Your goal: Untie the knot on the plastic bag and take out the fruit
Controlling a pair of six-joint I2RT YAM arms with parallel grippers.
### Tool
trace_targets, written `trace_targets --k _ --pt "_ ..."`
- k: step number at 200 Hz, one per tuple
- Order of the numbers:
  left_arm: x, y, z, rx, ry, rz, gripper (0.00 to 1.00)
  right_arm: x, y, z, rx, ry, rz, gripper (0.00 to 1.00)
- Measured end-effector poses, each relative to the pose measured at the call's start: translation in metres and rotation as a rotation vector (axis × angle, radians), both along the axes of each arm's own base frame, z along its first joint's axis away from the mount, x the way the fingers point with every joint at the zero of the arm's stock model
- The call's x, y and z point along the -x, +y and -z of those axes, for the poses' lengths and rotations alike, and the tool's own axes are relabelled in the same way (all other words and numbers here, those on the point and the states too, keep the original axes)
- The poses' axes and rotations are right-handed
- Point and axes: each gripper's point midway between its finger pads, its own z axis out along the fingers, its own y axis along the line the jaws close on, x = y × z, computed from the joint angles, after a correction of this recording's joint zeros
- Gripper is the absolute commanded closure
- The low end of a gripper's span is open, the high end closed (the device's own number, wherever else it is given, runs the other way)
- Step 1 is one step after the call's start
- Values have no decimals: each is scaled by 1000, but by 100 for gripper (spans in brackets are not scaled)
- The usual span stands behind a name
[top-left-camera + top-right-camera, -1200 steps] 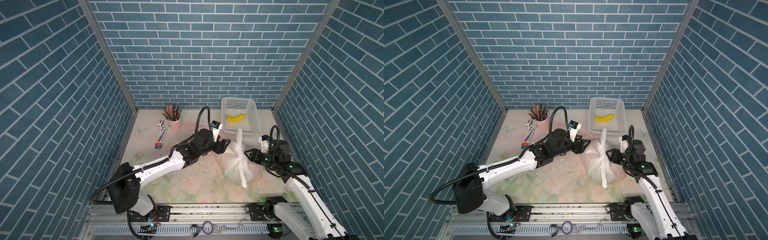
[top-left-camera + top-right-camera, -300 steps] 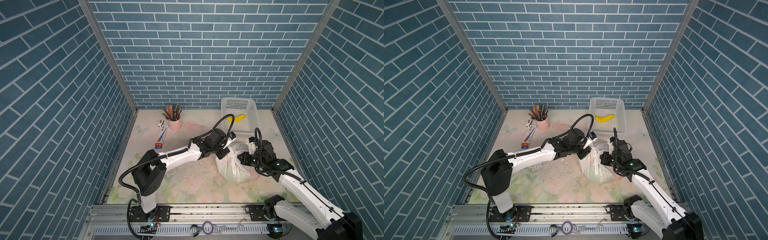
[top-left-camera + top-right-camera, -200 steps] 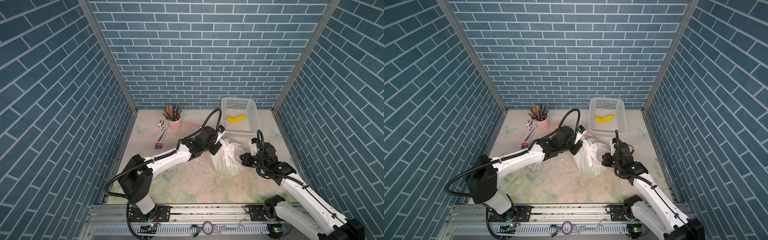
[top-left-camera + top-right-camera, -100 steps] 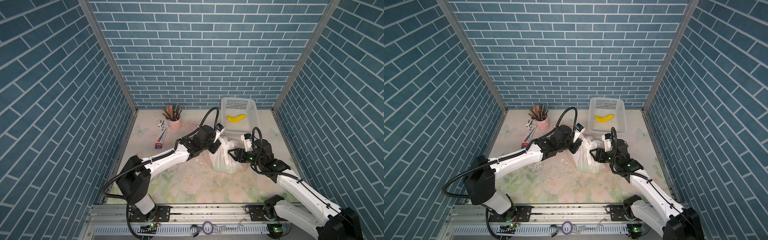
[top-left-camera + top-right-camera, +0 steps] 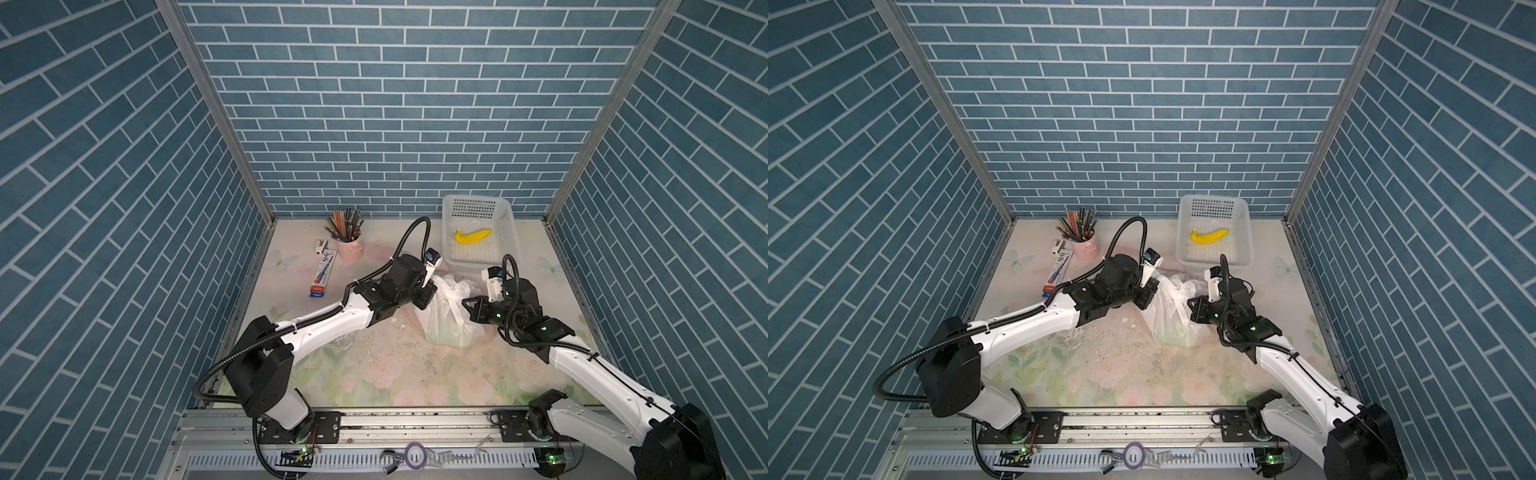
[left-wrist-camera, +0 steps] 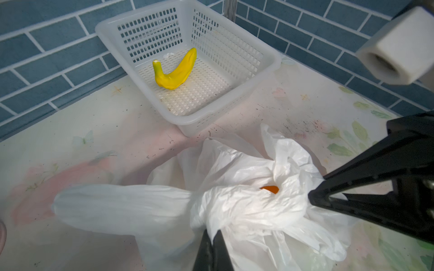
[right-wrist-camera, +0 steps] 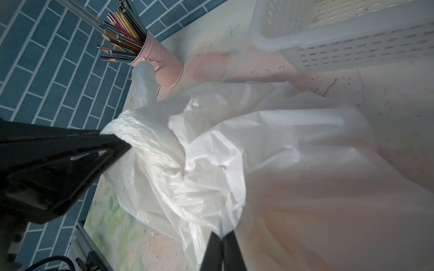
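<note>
Both sides of the thin, crinkled white plastic bag point(image 5: 446, 322) were pinched, by the left gripper point(image 5: 429, 296) and the right gripper point(image 5: 468, 302). It sat mid-table, just nearer than the white perforated plastic basket point(image 5: 473, 208), with a glossy orange fruit point(image 6: 270, 189) showing inside.

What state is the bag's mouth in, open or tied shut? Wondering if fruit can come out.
Open slightly: the left wrist view shows a gap in the bunched top of the plastic bag, an orange fruit visible inside.

Even bright light, blurred wrist foregrounds
</note>
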Motion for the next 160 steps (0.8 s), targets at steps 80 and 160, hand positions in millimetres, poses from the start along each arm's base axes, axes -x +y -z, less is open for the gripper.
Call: trace_targets --k 80,160 --pt "-17 64 -2 98 35 -176 100 2 -25 23 90 25 108 97" --pt "-13 71 -25 204 -2 -179 62 12 -40 10 118 -4 142 53"
